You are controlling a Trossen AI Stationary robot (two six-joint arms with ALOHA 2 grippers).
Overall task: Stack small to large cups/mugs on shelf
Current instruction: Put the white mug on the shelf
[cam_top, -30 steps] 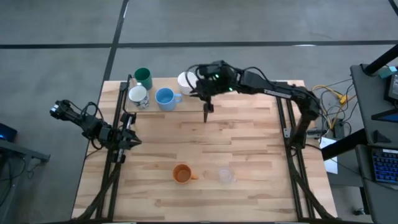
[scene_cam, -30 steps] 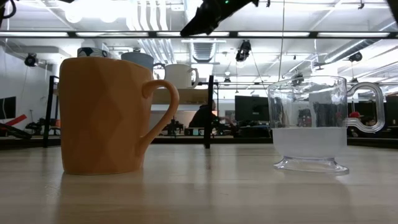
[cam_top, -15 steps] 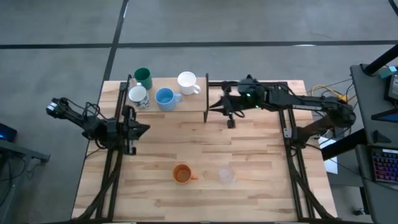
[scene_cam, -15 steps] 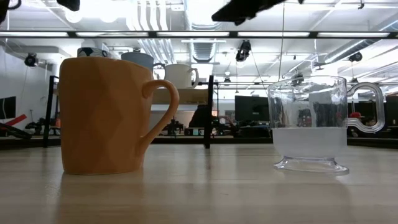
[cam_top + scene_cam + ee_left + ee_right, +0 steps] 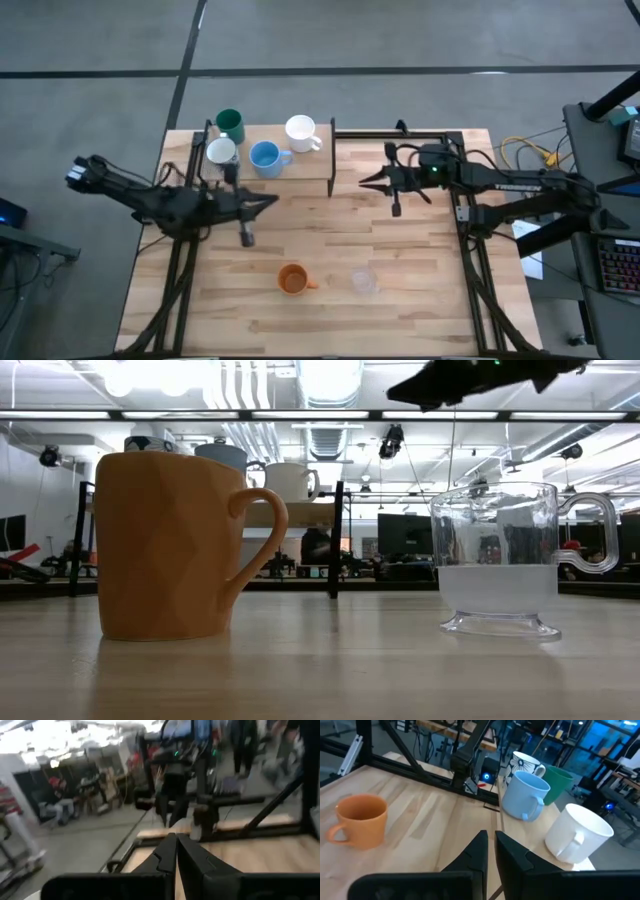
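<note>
That orange ceramic mug with a handle (image 5: 292,279) near the table's front edge looks rigid and slick; grab its rim. Left gripper (image 5: 270,200) and right gripper (image 5: 366,181) are both pinched together, empty.

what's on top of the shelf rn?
Four cups stand on the shelf: dark green, a patterned white one, light blue and the white mug. None is stacked. What is under its board is hidden.

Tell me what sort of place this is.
Probably a robotics lab or workshop. Two robot arms work at a wood table on a bare concrete floor; the low view shows an open industrial ceiling with exposed ducts, and the right wrist view shows workbenches behind.
</note>
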